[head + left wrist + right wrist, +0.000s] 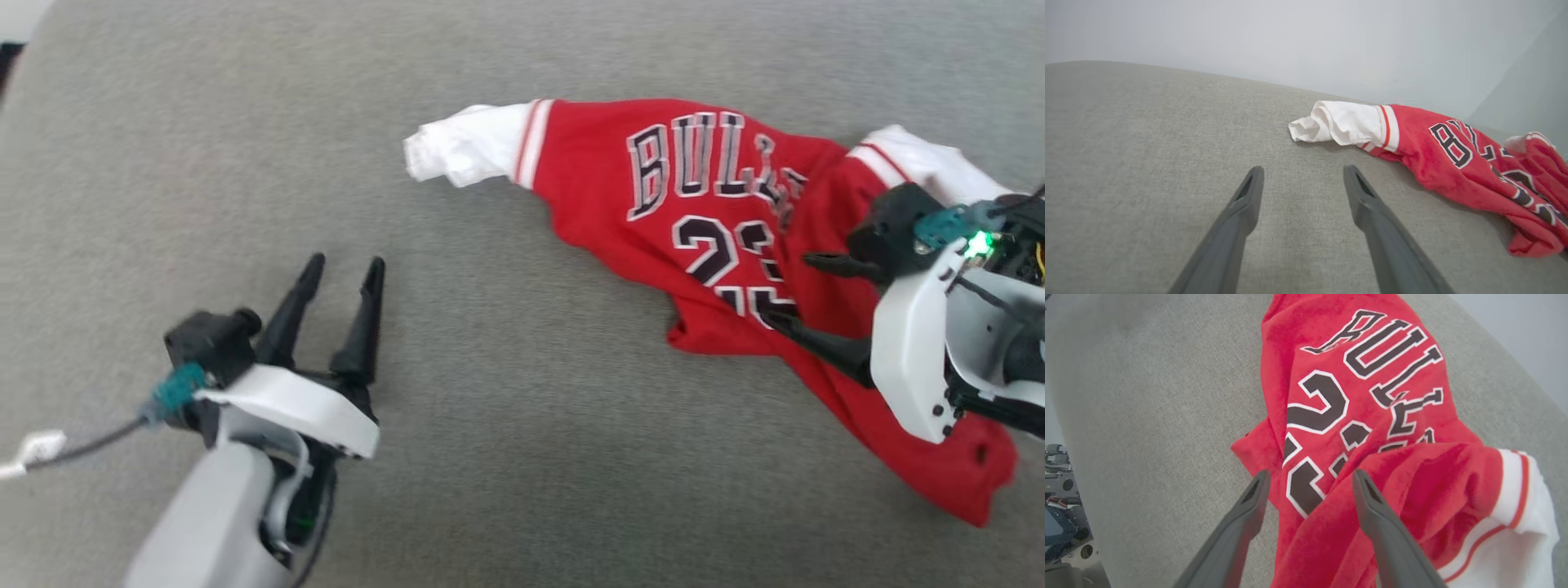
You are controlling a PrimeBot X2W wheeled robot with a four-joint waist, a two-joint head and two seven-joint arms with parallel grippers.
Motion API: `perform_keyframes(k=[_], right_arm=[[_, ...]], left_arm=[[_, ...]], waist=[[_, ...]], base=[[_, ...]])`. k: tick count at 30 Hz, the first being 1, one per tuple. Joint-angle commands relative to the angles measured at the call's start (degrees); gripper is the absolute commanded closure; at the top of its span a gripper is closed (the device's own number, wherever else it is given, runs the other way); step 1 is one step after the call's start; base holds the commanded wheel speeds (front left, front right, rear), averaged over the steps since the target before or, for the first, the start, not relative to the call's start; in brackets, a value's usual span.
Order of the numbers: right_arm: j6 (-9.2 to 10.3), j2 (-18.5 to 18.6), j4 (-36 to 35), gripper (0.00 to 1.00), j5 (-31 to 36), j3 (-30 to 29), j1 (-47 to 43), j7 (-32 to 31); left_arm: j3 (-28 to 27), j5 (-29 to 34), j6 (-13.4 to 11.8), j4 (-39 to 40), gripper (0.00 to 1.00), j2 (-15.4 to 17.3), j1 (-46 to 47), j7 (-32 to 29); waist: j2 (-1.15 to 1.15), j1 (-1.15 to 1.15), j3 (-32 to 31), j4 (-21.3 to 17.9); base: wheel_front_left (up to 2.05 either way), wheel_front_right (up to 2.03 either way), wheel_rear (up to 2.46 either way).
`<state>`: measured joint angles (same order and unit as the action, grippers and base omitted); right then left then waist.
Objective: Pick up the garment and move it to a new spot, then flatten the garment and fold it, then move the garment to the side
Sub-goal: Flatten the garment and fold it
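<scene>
Hovering over the crumpled garment, my right gripper gaped empty; my left gripper, also spread wide, hung apart above the grey surface.

head: looks down from above | wrists: low, close | shared: garment

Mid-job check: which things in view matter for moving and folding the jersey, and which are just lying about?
Job:
- jersey, crumpled on the grey surface
- left claw, open over bare surface
- right claw, open over the jersey

Just there:
- grey surface itself
- wall
- gear at the right wrist view's left edge
</scene>
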<state>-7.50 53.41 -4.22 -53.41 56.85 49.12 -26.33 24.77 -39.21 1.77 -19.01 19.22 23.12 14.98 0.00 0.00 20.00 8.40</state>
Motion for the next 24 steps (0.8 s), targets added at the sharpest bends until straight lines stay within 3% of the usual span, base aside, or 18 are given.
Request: perform_keyframes(k=[1, 3, 11, 18, 19, 21, 24], right_arm=[[0.02, -0.2, 0.8, 0.00, 0.3, 1.7, 1.7, -1.0], [0.02, -0.1, 1.9, 0.00, 1.0, 4.0, 3.9, -2.0], [0.02, -1.1, 6.1, 0.00, 0.0, 11.4, 9.1, -4.0], [0.02, -2.9, 10.7, 0.00, -1.0, 15.7, 10.3, -3.8], [0.02, -3.1, 11.1, 0.20, -0.7, 16.0, 10.2, -3.7], [0.01, -3.6, 11.3, 1.00, -0.6, 16.6, 10.0, -3.9], [0.01, -3.9, 10.4, 1.00, -1.8, 16.8, 9.5, -3.6]], left_arm=[[-1.8, 2.6, 0.0, 1.3, 0.00, -1.9, -1.9, 0.3], [-3.9, 6.4, -0.3, 2.5, 0.00, -4.1, -4.1, 0.3], [-12.8, 13.7, 2.2, 7.7, 0.00, -12.9, -9.6, 0.3], [-15.9, 17.1, 4.7, 9.0, 0.00, -15.8, -11.7, 0.3], [-16.2, 17.2, 4.8, 9.0, 0.00, -16.0, -11.8, 0.3], [-16.7, 17.4, 5.2, 9.0, 0.00, -16.2, -11.8, 0.3], [-17.4, 17.6, 5.3, 9.1, 0.00, -16.3, -12.0, 0.3]], waist=[[0.00, 0.00, 0.7, 1.9], [0.00, 0.00, 1.0, 2.8], [0.00, 0.00, 2.2, 5.8], [0.00, 0.00, 2.8, 7.8], [0.00, 0.00, 2.8, 7.9], [0.00, 0.00, 2.7, 8.0], [0.00, 0.00, 2.5, 7.7]], base=[[0.00, 0.00, 0.00], [0.00, 0.00, 0.00], [0.00, 0.00, 0.00], [0.00, 0.00, 0.00], [0.00, 0.00, 0.00], [0.00, 0.00, 0.00], [0.00, 0.00, 0.00]])
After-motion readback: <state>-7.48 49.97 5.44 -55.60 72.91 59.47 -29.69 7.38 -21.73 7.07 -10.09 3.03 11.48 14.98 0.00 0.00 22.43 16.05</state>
